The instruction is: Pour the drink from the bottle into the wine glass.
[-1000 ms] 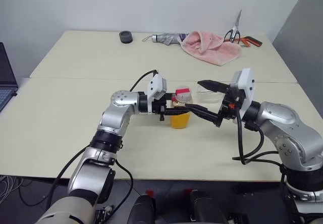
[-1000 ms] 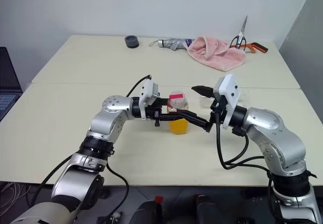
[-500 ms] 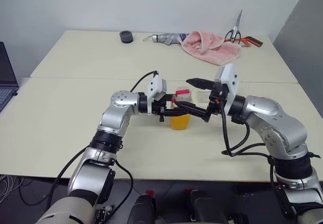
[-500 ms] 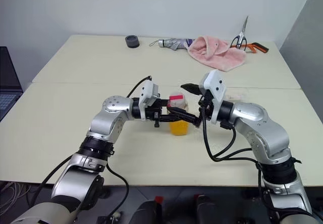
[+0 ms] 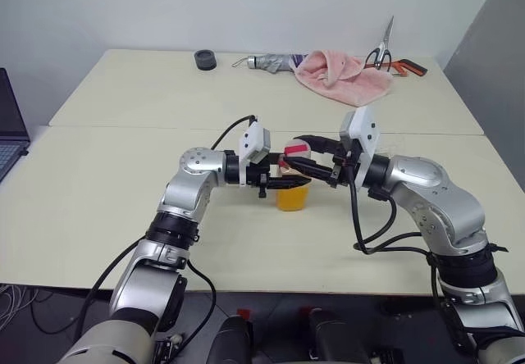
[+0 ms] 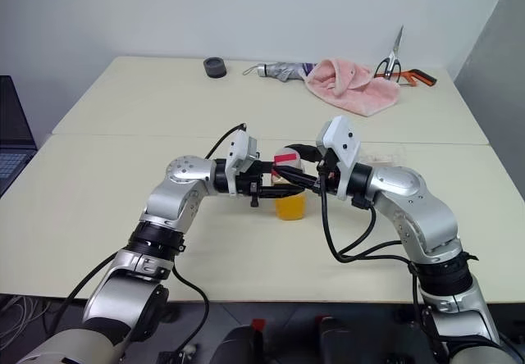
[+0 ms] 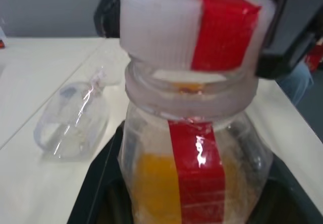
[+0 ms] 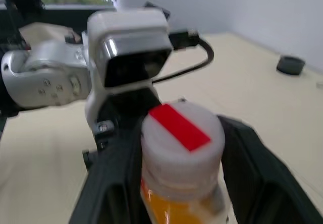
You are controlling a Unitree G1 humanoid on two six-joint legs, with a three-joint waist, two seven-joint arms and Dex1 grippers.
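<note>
Two tools are meeting at the bottle (image 5: 292, 185) near mid tabletop (image 5: 123, 208). Left tool (image 5: 275, 181) is reaching in from the robot's left, pointing to the right, and is gripping the bottle's body w/ its black fingers (image 7: 96, 193) closed against both sides; bottle is standing upright on the tabletop. Drink (image 5: 292, 196) is filling roughly the lower half, orange-yellow. Right tool (image 5: 305, 156) is coming in from the right at cap height, w/ one finger on each side of the red-and-white cap (image 8: 181, 133); fingers (image 8: 252, 173) are sitting narrow around the cap, but can't tell if they're actually touching it.

Wine glass (image 7: 73, 120) is lying on its side on the tabletop, just beyond the bottle, towards the robot's right, apart from it; clear, appearing empty.

Far side of the tabletop: pink cloth (image 5: 340, 75), a folded umbrella (image 5: 267, 61) beside it, scissors (image 5: 380, 52) w/ an orange-handled item next to them, and a small dark round item (image 5: 204, 59) to the left of those. Laptop edge (image 5: 10, 130) is showing at the far left.
</note>
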